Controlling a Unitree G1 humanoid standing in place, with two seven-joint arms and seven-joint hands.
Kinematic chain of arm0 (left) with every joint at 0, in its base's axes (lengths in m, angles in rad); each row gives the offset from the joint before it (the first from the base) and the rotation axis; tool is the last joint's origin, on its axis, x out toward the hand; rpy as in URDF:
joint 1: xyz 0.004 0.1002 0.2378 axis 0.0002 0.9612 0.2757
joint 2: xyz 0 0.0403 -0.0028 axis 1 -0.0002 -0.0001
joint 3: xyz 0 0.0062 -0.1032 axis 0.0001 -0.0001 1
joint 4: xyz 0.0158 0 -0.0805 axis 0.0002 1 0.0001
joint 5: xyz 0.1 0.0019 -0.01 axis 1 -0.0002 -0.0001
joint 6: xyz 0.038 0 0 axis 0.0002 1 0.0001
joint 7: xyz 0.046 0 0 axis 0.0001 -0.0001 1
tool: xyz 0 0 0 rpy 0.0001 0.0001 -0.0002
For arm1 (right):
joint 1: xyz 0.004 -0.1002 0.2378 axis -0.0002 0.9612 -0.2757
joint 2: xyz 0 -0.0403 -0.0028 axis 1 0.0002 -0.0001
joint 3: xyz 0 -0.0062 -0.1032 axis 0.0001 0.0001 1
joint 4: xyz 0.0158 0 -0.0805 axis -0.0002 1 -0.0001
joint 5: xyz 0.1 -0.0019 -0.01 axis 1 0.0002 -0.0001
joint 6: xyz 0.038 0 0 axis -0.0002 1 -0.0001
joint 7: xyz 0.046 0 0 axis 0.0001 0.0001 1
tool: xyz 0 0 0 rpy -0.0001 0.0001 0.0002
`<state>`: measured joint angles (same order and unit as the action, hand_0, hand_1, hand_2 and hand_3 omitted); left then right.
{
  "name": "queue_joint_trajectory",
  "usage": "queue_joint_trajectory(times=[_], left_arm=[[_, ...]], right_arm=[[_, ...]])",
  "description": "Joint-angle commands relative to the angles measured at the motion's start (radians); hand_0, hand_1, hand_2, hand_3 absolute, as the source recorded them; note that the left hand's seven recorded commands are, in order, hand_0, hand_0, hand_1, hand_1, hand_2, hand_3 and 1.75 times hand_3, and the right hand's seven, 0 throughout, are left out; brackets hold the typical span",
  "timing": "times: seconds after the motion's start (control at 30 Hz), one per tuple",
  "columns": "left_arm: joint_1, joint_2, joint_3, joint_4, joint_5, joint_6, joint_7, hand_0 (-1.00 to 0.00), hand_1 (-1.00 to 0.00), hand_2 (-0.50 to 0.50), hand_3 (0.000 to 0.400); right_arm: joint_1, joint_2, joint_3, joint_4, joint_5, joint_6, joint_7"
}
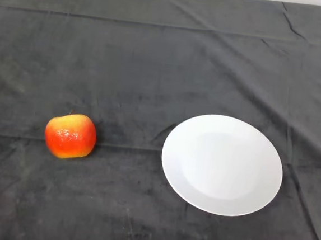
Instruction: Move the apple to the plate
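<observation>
Plainly, the apple (70,136) has not yet been moved: it sits on the dark cloth (154,58), to the left of the plate (222,164) and well apart from it, with a clear strip of cloth between the two. It stands upright, stem end up, its red and yellow skin showing a glossy patch on the side toward the camera. Nothing props it or touches it, so it rests on its own base and, by my judgement, would roll little if nudged gently.

Taking the plate as the landmark, it is white, round and bare, lying flat on the cloth, with its near rim a little closer to the robot than the apple is. Its shallow centre looks a fair landing place, wide enough to take the fruit without crowding.

Beyond the plate the cloth runs in folds and creases toward the far edge of the table.

No part of the robot shows, so nothing holds the apple, and the whole carry from cloth to plate remains to be done.
</observation>
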<state>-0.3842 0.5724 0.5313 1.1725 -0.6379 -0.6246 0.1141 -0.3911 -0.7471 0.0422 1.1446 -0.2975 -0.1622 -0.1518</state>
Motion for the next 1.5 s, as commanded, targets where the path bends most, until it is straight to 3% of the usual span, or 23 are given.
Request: queue_joint_trajectory(times=[0.03, 0.87, 1.5], left_arm=[[-0.034, -0.016, 0.003, -0.056, 0.034, -0.003, -0.008, 0.0, 0.0, 0.0, 0.0], [-0.1, -0.153, -0.14, -0.089, 0.242, -0.136, -0.069, 0.0, 0.0, 0.0, 0.0], [-0.111, -0.217, -0.258, -0.073, 0.375, -0.162, -0.129, 0.0, 0.0, 0.0, 0.0]], right_arm=[[0.038, 0.046, 0.0116, 0.022, 0.0037, 0.003, -0.0064], [0.04, 0.047, 0.011, 0.018, 0.0045, 0.006, -0.0057], [0.042, 0.047, 0.0104, 0.014, 0.0051, 0.008, -0.0051]])
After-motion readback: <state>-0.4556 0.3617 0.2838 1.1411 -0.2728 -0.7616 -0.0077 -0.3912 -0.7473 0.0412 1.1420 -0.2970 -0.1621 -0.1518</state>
